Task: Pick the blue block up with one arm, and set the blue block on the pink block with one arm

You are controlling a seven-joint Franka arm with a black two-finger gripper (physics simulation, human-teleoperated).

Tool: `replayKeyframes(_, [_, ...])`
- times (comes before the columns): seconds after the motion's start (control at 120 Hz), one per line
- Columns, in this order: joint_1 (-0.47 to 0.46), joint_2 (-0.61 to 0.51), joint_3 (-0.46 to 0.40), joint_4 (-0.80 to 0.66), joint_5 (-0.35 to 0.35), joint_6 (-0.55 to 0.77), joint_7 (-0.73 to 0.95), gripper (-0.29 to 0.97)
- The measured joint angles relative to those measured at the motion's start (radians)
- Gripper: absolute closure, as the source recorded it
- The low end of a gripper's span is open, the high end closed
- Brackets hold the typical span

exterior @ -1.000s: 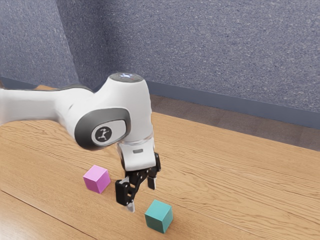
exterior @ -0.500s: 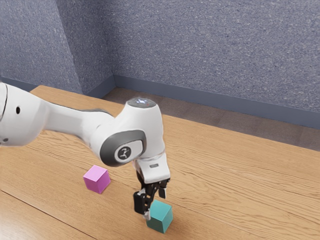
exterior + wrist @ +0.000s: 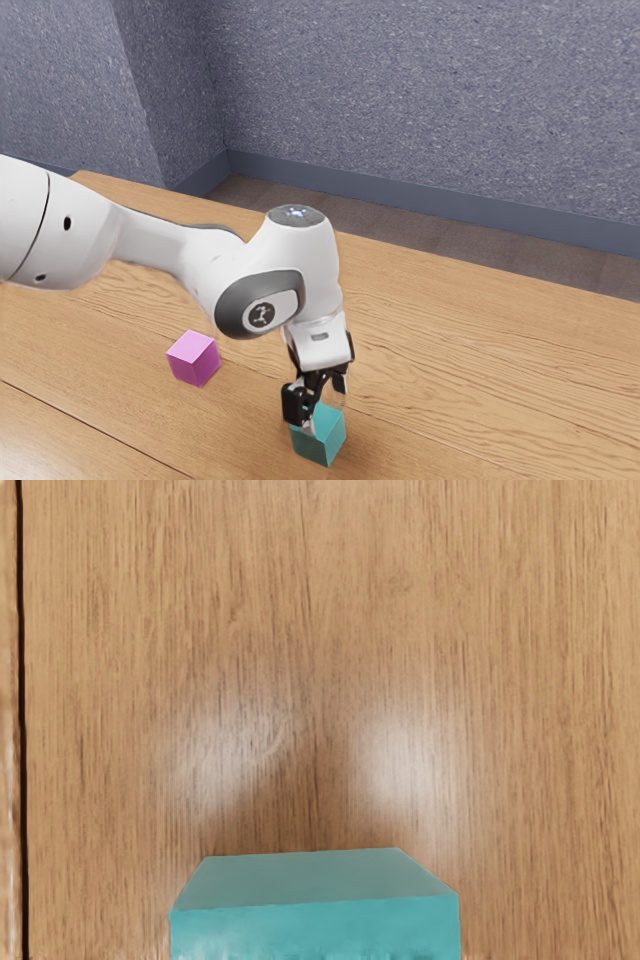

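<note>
Hovering low over the wooden table (image 3: 480,330), the black two-finger gripper (image 3: 314,406) is seen spread open and empty, its fingers set either side of the small teal-blue block (image 3: 324,441) for a grasp. The pink block (image 3: 193,358) sits nearby on the table as the stacking base.

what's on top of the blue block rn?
Only the claw, open and hanging right over the blue block; it hides part of the top face. No other object rests there. Whether it touches the block cannot be seen.

Blue block (image 3: 325,446) partly behind pincer (image 3: 313,408), arm (image 3: 150,250) cropped
</note>
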Motion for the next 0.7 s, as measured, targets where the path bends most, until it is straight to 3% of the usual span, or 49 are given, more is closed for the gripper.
replayKeyframes(0.7, [0.036, 0.125, 0.004, 0.009, 0.008, 0.031, 0.039, 0.00])
